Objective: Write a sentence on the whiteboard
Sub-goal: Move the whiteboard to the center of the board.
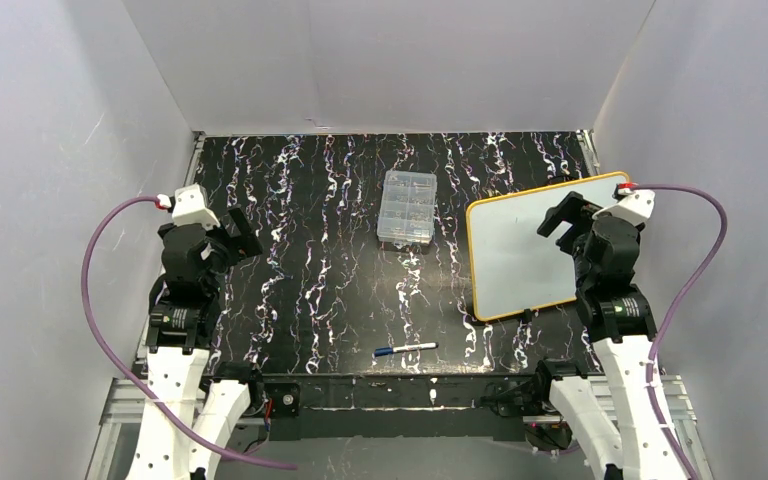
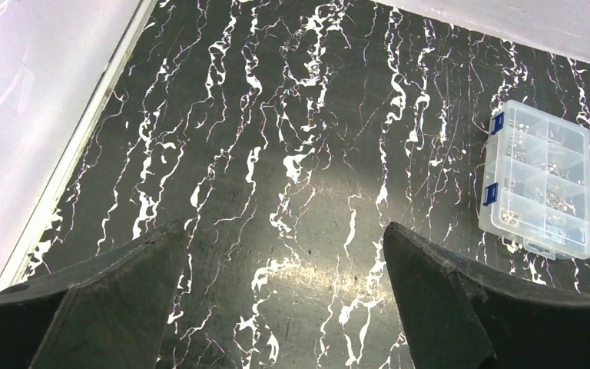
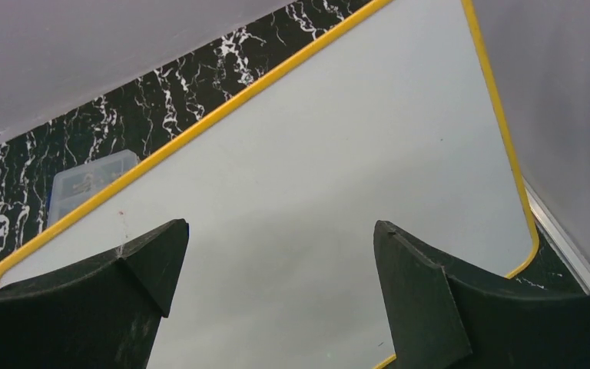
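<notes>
The whiteboard (image 1: 520,255), white with a thin orange-yellow frame, lies at the right of the black marbled table. Its surface is blank; no blue lettering shows on it. My right gripper (image 1: 568,218) hovers over its far right part, open and empty. In the right wrist view the blank board (image 3: 315,169) fills the frame between my open fingers (image 3: 280,234). A marker (image 1: 406,349) with a blue cap lies near the front edge, between the arms. My left gripper (image 1: 242,232) is open and empty at the far left, above bare table (image 2: 284,231).
A clear plastic compartment box (image 1: 408,207) stands at the table's middle back, also in the left wrist view (image 2: 539,178) and the right wrist view (image 3: 84,184). White walls enclose the table on three sides.
</notes>
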Controlling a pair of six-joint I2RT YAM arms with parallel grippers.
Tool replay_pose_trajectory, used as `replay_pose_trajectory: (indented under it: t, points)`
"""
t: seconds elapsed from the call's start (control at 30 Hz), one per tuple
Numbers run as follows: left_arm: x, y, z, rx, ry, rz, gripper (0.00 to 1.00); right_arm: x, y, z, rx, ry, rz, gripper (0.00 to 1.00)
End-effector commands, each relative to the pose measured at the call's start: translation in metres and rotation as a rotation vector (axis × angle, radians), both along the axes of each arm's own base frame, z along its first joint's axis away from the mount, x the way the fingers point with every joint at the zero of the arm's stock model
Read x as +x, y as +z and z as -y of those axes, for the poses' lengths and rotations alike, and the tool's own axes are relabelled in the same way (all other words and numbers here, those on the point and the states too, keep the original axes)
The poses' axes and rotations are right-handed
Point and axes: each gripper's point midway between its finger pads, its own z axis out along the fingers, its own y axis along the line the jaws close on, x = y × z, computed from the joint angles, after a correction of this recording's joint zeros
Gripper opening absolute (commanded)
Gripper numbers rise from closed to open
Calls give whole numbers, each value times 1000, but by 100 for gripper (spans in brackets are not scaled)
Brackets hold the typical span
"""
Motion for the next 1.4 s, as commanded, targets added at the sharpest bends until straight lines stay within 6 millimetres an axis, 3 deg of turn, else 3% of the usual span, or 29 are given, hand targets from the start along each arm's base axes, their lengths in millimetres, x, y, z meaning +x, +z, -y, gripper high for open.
replay_pose_trajectory:
  t: [0.0,0.13,0.33,0.5,0.57,0.83,1.0,1.17,1.37]
  points:
    - [2,3,1,-12,0,8,98,-10,-8,-4,27,15,-88,99]
    - [1,1,3,-16,-11,4,98,-22,-27,-9,102,0,-169,99]
    - [2,1,7,-37,-28,7,98,-47,-85,-16,228,-60,-392,99]
    - [0,1,7,-37,-24,16,98,-71,-100,-1,229,-182,-466,98]
    - [0,0,6,-33,-18,15,98,-77,-106,-2,242,-188,-495,95]
    - [-1,-4,7,-17,-23,8,98,-102,-164,-29,401,-189,-701,74]
    - [-1,-4,14,-10,-52,13,98,-115,-191,-27,411,-246,-778,68]
    - [-1,-3,22,-9,-83,16,98,-121,-209,-21,404,-303,-805,68]
    - [-1,-3,27,-11,-104,16,98,-113,-211,-18,390,-305,-784,68]
